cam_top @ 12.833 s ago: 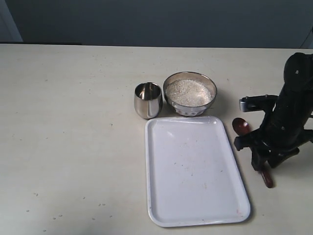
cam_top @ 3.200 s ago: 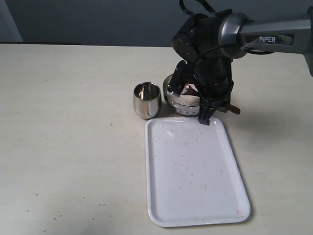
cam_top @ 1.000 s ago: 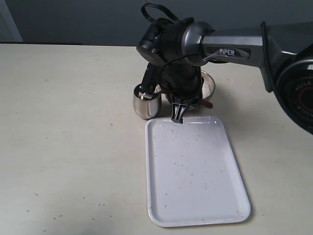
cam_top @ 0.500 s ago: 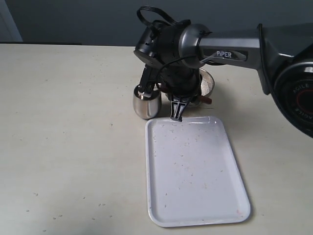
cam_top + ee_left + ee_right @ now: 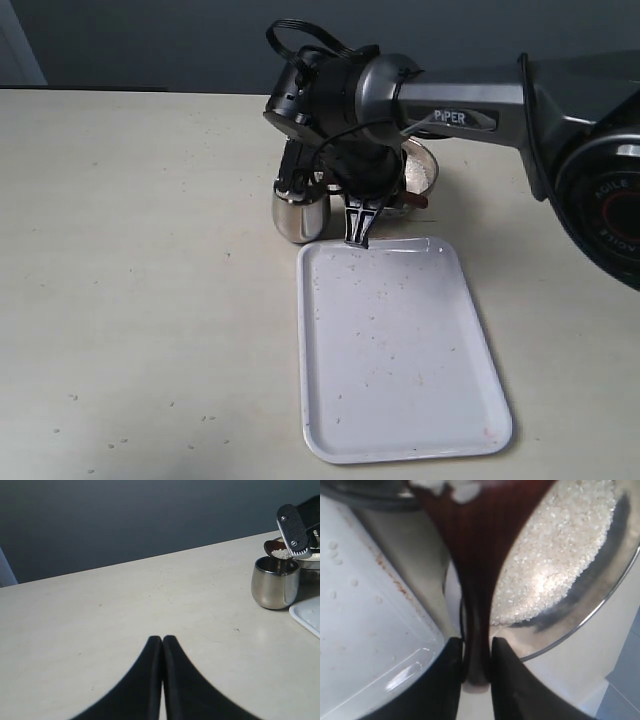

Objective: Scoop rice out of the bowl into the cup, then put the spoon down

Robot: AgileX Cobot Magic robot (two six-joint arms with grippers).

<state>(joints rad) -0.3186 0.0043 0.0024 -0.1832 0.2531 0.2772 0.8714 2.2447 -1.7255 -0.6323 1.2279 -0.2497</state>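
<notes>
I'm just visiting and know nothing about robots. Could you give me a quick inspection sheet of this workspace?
Surface: pale table, small specks scattered about.
Job's things: spoon carrying rice above the cup; bowl beside it holds more rice.
Clutter: white tray, speckled with grains.
Grippers: right gripper, jaws clamping the spoon handle; left gripper, jaws together, empty.
Cables: black cable loop on the right arm.
Surroundings: dark wall behind.

Steel cup (image 5: 298, 215) stands upright just beside the ribbed steel bowl (image 5: 580, 611), both mid-width on the desk (image 5: 150, 300), toward its far edge. Bowl holds a heap of white rice (image 5: 555, 565). Dark wooden spoon (image 5: 479, 555) is lifted, scoop end over the cup rim, a heap of rice on it.
</notes>
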